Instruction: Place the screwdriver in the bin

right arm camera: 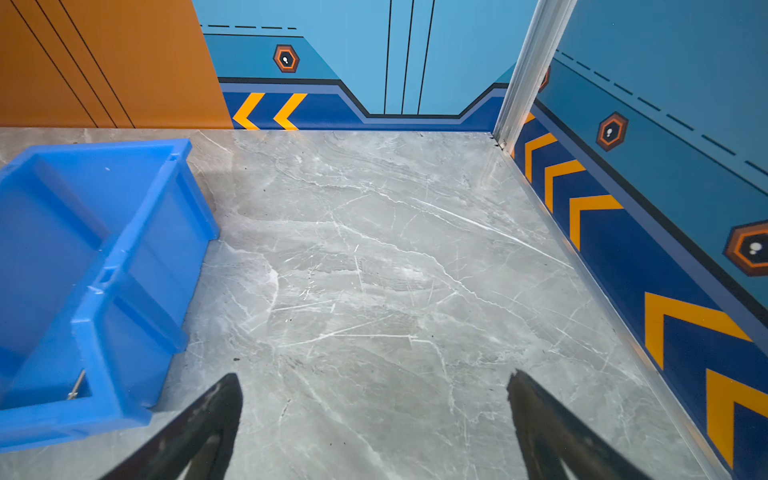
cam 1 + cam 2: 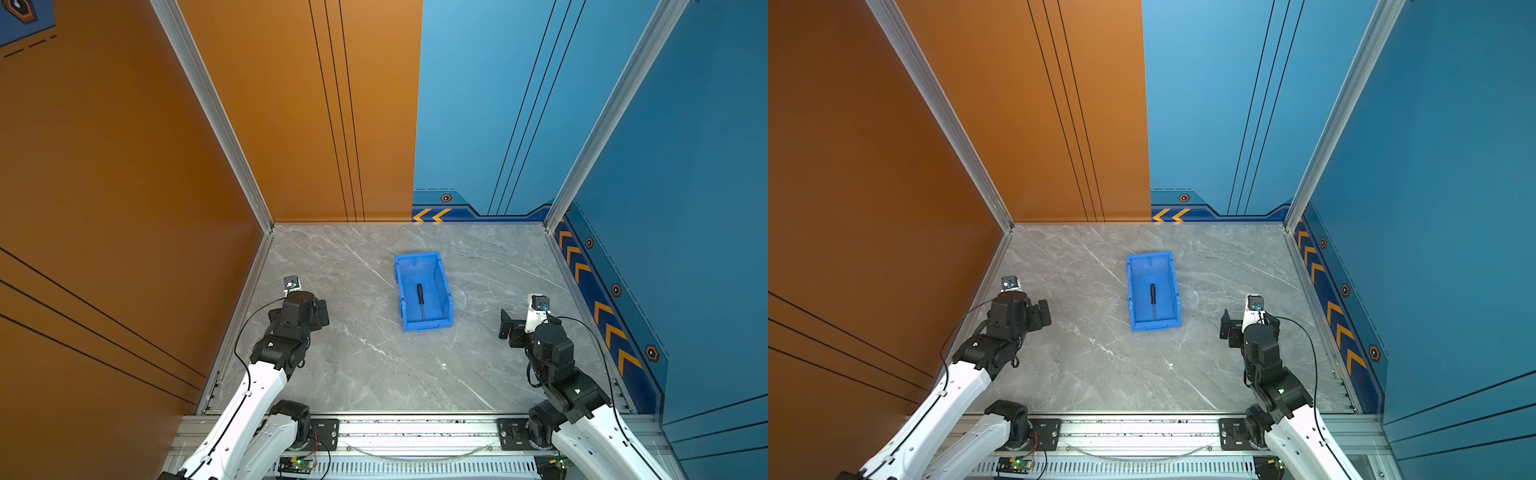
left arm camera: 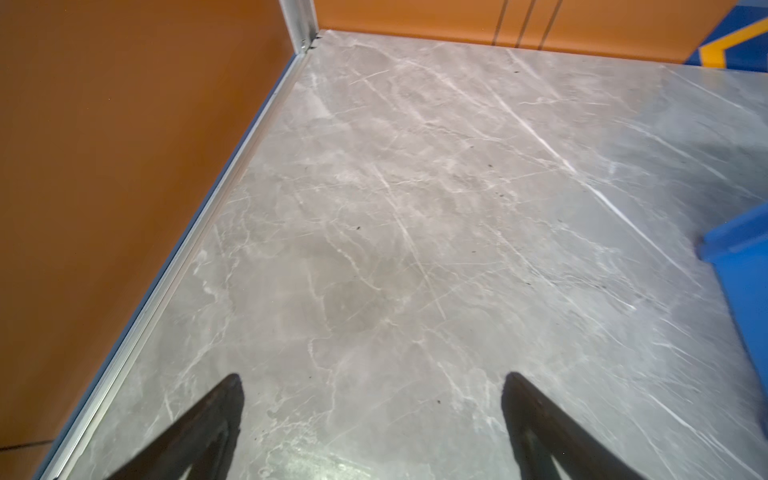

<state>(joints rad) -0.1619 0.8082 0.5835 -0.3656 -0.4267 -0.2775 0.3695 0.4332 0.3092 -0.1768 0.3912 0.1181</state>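
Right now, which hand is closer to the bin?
Right. The right hand sits right of the bin, a short gap away; the left hand is left of it, farther off.

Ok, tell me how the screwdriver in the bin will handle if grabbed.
The screwdriver looks stiff: thin metal shaft. Slim and probably round, it may roll when nudged. Small against the bin, so likely light, but hard to pinch lying flat.

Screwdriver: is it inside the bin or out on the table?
Inside. The screwdriver lies flat on the floor of the bin, walls all around it, in both top views.
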